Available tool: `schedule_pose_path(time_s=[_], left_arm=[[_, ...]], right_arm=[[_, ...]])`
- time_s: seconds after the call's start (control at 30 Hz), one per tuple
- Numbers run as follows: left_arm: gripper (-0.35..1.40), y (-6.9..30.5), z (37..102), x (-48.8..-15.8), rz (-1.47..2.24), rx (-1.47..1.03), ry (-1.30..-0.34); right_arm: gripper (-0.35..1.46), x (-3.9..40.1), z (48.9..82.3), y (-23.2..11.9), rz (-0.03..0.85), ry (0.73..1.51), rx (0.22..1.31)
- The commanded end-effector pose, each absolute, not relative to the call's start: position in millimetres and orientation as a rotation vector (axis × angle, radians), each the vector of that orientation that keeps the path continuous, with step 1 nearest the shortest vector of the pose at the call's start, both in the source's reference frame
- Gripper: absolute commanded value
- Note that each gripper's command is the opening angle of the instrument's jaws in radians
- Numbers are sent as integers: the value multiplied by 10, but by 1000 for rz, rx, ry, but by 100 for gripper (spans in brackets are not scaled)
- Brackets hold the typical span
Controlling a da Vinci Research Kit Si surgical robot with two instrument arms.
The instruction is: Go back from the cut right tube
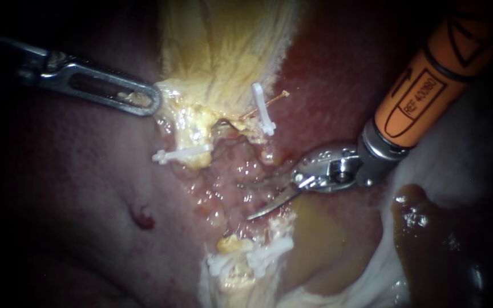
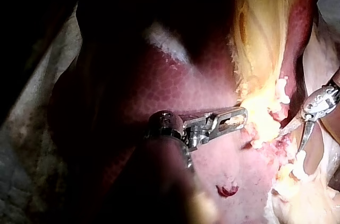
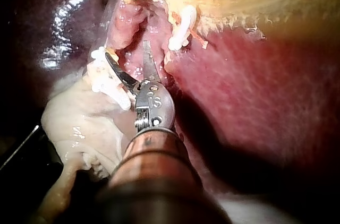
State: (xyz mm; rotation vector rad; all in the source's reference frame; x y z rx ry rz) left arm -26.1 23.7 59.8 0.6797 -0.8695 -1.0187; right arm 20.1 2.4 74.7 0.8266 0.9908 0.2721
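My right instrument (image 1: 250, 201) comes in on an orange shaft and ends in two thin curved blades. They stand open over raw pink tissue between the clipped stumps and hold nothing. White clips (image 1: 263, 109) sit on the upper stump by the yellow gallbladder (image 1: 223, 51), and more white clips (image 1: 261, 255) sit on the lower stump. Another clip (image 1: 181, 154) lies to the left. My left instrument (image 1: 154, 101) is shut on the gallbladder's edge. The left wrist view shows those jaws (image 2: 240, 118) on yellow tissue. In the right wrist view the open blades (image 3: 127, 54) point at the clipped stumps.
Dark red liver (image 1: 81, 194) fills the left side, with a small bleeding spot (image 1: 142, 219). A brown fluid pool (image 1: 429, 228) lies at the lower right beside white gauze (image 1: 463, 154). Yellowish fluid (image 1: 315, 239) sits under the blades.
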Motion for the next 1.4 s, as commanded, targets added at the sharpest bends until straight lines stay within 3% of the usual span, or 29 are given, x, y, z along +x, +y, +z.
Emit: schedule_pose_path(time_s=[0.03,0.37,0.5,0.6,0.8,1.07,1.4], left_arm=[[-35,237,598,-261,-1018,679,-869],[-35,237,599,-261,-1018,679,-869],[-35,237,599,-260,-1018,679,-869],[-35,237,599,-260,-1018,679,-869],[-35,237,599,-260,-1017,679,-869],[-35,237,602,-260,-1016,679,-870],[-35,236,606,-262,-1015,679,-870]], right_arm=[[115,201,746,24,271,990,827],[130,197,737,21,281,983,818],[143,191,719,17,241,965,611],[143,184,702,19,199,916,545],[145,160,666,44,176,893,436],[145,121,636,64,164,842,356],[145,112,620,69,164,824,350]])
